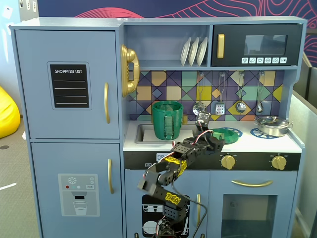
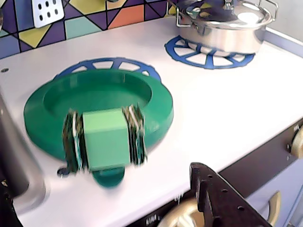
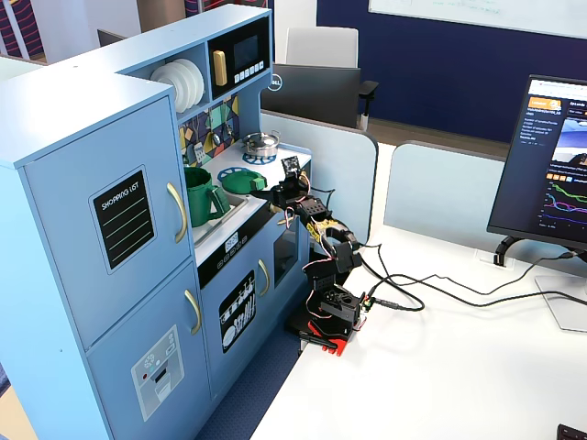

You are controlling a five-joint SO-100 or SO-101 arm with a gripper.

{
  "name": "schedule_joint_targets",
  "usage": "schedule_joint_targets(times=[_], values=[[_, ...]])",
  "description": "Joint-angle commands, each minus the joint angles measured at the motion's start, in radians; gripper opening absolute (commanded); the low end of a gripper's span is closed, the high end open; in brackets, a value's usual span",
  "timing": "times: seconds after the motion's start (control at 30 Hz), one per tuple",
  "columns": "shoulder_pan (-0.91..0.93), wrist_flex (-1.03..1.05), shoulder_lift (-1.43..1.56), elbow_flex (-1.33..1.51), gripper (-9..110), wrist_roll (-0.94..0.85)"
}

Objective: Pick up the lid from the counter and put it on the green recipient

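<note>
The green lid (image 2: 94,101) lies on the white counter (image 2: 227,104), over a blue burner ring, with its light-green block knob (image 2: 105,139) towards the camera. My gripper (image 2: 113,175) is open at the counter's front edge. One dark finger (image 2: 218,194) is right of the knob and the other is at the left edge; neither touches the knob. In a fixed view the gripper (image 1: 213,137) is at the lid (image 1: 227,133). The green recipient (image 1: 167,120) stands upright to the left in the sink. Another fixed view shows the recipient (image 3: 200,195), the lid (image 3: 240,182) and the gripper (image 3: 275,192).
A shiny steel pot (image 2: 222,23) with its own lid sits on the second burner ring (image 2: 189,52) at the back right, and shows in a fixed view (image 1: 271,125). The sink recess (image 1: 143,134) lies under the recipient. Utensils hang on the back wall. Gold knobs (image 1: 228,161) line the front.
</note>
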Motion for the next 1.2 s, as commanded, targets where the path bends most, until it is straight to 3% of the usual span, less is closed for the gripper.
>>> schedule_joint_targets(times=[0.0, 0.5, 0.67, 0.73, 0.77, 0.97, 1.17], values=[[-0.003, -0.066, -0.098, -0.147, 42, 0.006], [-0.046, -0.107, -0.405, -0.368, 42, 0.021], [-0.078, -0.077, -0.436, -0.397, 28, 0.034], [-0.094, -0.061, -0.436, -0.391, 5, 0.005], [-0.097, -0.063, -0.436, -0.39, 0, 0.011], [-0.101, -0.063, -0.422, -0.433, 0, 0.02], [-0.127, 0.058, -0.419, -0.67, 0, 0.017]])
